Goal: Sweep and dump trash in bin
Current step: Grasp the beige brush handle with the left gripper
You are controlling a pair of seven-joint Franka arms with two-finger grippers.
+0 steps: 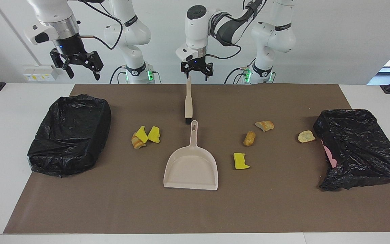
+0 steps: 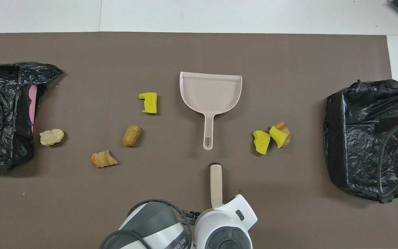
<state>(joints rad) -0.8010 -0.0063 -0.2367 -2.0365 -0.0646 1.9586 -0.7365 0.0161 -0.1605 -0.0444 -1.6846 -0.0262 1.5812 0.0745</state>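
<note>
The trash lies scattered on the brown mat across the middle of both views. In the facing view two yellow sponges touch a bread chunk left of centre; they show right of centre in the overhead view. A third sponge sits beside the dustpan, lower centre of the facing view. An oval crust and a torn slice lie just above it, and a pale scrap rests near the black bag at the right edge of the facing view. A second black-lined bin stands at the left of that view. The dustpan lies flat at centre, handle toward the robots. The brush lies just above it in the facing view, bristles nearest the dustpan handle.

The left hand hangs at top centre of the facing view, over the end of the brush handle, fingers apart, holding nothing. The right hand waits at the upper left of that view, above the table edge near the bin, fingers apart and empty.
</note>
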